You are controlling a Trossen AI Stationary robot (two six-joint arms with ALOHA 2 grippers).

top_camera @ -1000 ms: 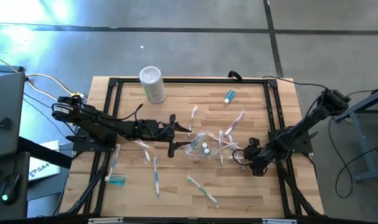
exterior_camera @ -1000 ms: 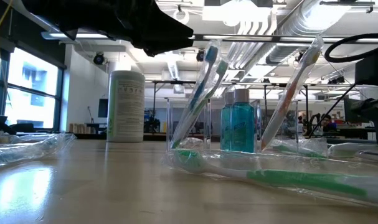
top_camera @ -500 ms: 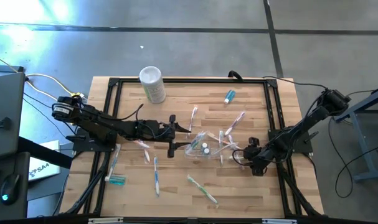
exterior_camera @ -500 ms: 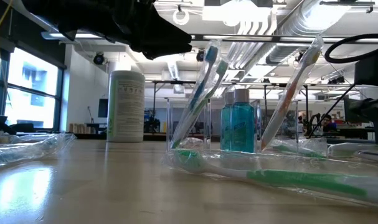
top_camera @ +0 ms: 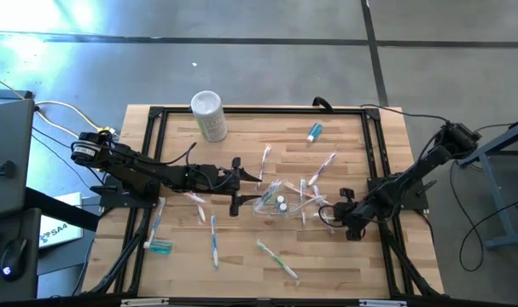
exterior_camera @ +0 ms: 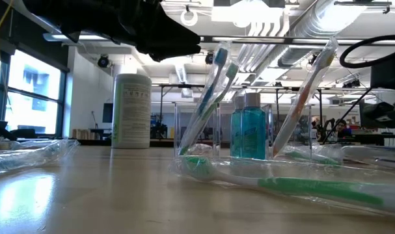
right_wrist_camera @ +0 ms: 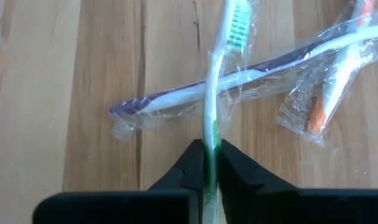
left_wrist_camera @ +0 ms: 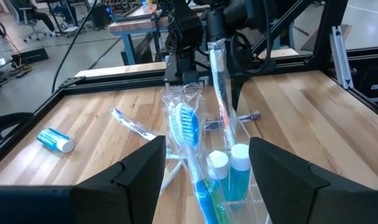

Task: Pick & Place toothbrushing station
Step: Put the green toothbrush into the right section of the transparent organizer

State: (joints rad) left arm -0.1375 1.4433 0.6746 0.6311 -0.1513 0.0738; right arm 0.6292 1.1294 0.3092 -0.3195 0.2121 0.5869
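The clear cup (top_camera: 276, 205) stands mid-table with toothbrushes and two teal bottles (left_wrist_camera: 229, 180) upright in it. My left gripper (top_camera: 246, 186) is open just left of the cup, held well above the height of the cup without touching it. My right gripper (top_camera: 334, 213), right of the cup, is shut on a green-and-white toothbrush (right_wrist_camera: 229, 37). That brush crosses over a wrapped purple-and-white brush (right_wrist_camera: 176, 102) lying flat on the wood. My right gripper pinches the green toothbrush's handle (right_wrist_camera: 208, 134) between its two fingers, which come from above, slanting down. The brush runs on straight ahead of the fingers, its bristle head (right_wrist_camera: 238, 15) at the far end. Whether it is off the table cannot be told.
A white cylinder (top_camera: 209, 115) stands at the far left, a teal tube (top_camera: 314, 131) lies at the far side and another (top_camera: 160, 247) at the near left. Wrapped toothbrushes lie scattered (top_camera: 214, 243) (top_camera: 278, 260) (top_camera: 323, 168), one with orange (right_wrist_camera: 326, 93) beside my right gripper.
My right gripper has shut on the green toothbrush's handle without moving from its place.
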